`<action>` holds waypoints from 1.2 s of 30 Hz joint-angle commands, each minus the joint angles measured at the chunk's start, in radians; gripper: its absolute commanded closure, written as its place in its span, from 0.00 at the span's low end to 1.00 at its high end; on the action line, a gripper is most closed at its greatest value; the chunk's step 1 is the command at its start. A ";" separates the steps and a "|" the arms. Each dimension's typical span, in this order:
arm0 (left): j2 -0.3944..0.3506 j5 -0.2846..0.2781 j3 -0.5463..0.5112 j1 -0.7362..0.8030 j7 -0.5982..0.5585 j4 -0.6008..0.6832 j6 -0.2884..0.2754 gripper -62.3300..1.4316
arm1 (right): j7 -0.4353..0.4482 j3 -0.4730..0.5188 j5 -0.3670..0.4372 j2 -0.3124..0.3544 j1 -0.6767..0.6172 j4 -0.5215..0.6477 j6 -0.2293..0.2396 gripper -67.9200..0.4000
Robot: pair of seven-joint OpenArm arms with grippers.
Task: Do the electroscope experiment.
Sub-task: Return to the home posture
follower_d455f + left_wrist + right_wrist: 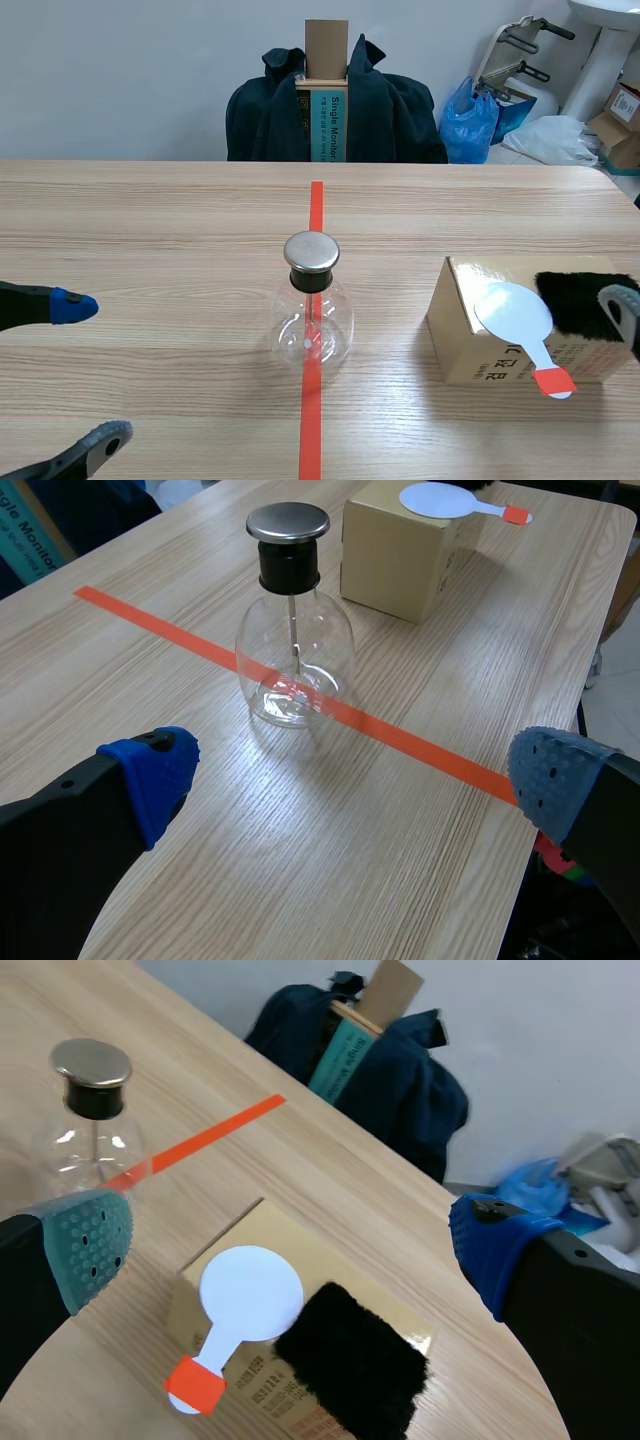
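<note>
Two grippers are in view, both spread wide and holding nothing. The left gripper (92,372) enters at the lower left of the scene view, one blue pad (72,305) above and a grey one (108,438) near the bottom edge. The arm behind it is cut off. The right gripper (292,1248) is almost wholly outside the scene view. Only one grey-padded finger (622,308) shows at the right edge, in front of the black furry pad (572,298). The right wrist view shows its fingers far apart above the cardboard box (462,345).

The electroscope (312,318), a clear glass flask with a black stopper and round metal cap, stands upright at the centre of the scene view. It sits on the orange-red tape line (316,210), well apart from both grippers. A thin rod hangs inside from the stopper, but its lower end is lost in glare and the tape behind, so no leaves can be made out.

The box sits on the wooden table (150,220) at the right, near the flask but not touching it. On top lies a white paddle (514,312), its orange-red handle end poking past the front edge, with the furry pad just beside it. The print on the box side is partly covered and unreadable. At top centre, a dark jacket (390,110) hangs around another box.
</note>
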 commanded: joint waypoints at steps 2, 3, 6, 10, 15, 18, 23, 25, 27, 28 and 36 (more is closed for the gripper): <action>0.005 -0.036 -0.010 0.000 -0.015 0.006 -0.002 0.00 | -0.082 0.012 0.007 0.020 0.061 -0.012 0.075 0.00; 0.005 -0.037 -0.010 0.000 -0.015 0.006 -0.002 0.00 | -0.122 0.012 0.012 0.021 0.081 -0.012 0.097 0.00; 0.005 -0.039 -0.010 0.000 -0.016 0.007 -0.001 0.00 | -0.210 0.000 0.047 0.018 0.151 -0.012 0.116 0.00; 0.006 -0.045 -0.010 0.000 -0.019 0.007 -0.001 0.00 | -0.343 -0.041 0.086 0.013 0.273 -0.012 0.123 0.00; 0.006 -0.062 -0.010 -0.003 -0.023 0.007 -0.001 0.00 | -0.460 -0.157 0.084 0.013 0.375 -0.012 0.128 0.00; 0.008 -0.079 -0.010 -0.003 -0.023 0.007 0.003 0.00 | -0.520 -0.233 0.081 0.012 0.396 -0.012 0.125 0.00; 0.008 -0.080 -0.020 -0.006 -0.022 0.007 0.037 0.00 | -0.548 -0.340 0.071 0.012 0.396 -0.012 0.124 0.00; 0.009 -0.081 -0.033 -0.006 -0.022 0.007 0.037 0.00 | -0.547 -0.377 0.070 0.012 0.396 -0.012 0.116 0.00; 0.014 -0.081 -0.040 -0.006 -0.021 0.007 0.037 0.00 | -0.544 -0.414 0.070 0.001 0.397 -0.012 0.091 0.00; 0.017 -0.082 -0.042 -0.006 -0.021 0.007 0.037 0.00 | -0.544 -0.430 0.070 -0.004 0.396 -0.012 0.077 0.00; 0.022 -0.082 -0.042 -0.006 -0.023 0.007 0.037 0.00 | -0.536 -0.487 0.071 -0.004 0.396 -0.012 0.064 0.00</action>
